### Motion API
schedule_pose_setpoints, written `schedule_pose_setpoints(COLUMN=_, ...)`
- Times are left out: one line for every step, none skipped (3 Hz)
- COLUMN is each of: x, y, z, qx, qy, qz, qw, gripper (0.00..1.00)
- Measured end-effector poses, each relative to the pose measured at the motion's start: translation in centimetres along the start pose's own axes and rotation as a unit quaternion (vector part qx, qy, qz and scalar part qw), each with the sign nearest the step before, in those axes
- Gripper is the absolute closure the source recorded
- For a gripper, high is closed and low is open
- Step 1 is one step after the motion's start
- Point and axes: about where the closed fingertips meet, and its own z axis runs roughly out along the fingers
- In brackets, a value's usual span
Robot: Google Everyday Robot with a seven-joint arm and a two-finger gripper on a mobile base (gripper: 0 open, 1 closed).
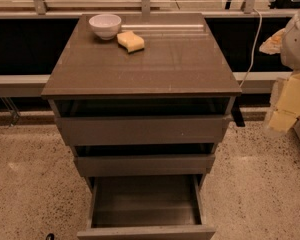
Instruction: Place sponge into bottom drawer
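Observation:
The pale-yellow sponge [130, 41] lies on the cabinet top [155, 64], near its back left, just right of the white bowl. The bottom drawer [146, 231] is pulled out far toward me, and its dark inside shows nothing in it. My gripper [286, 106] is at the right edge of the view. It hangs beside the cabinet well above the height of its top, well away from the sponge. It holds nothing that I can see.
A white bowl [105, 25] stands at the back left of the cabinet top. The two upper drawers [142, 130] are pulled out a little. A white cable [253, 44] hangs at the back right. A railing runs behind the cabinet, and speckled floor [30, 184] lies on both sides.

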Motion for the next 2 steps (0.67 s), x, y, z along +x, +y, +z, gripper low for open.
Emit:
schedule_pose_setpoints(x=0.0, y=0.0, z=0.0, qx=0.0, qy=0.0, qz=0.0, qw=1.0, gripper=0.0)
schedule_pose_setpoints(x=-1.8, y=-1.4, z=1.3, qx=-0.01, qy=-0.031, qz=-0.008, qw=0.9994, gripper=0.0)
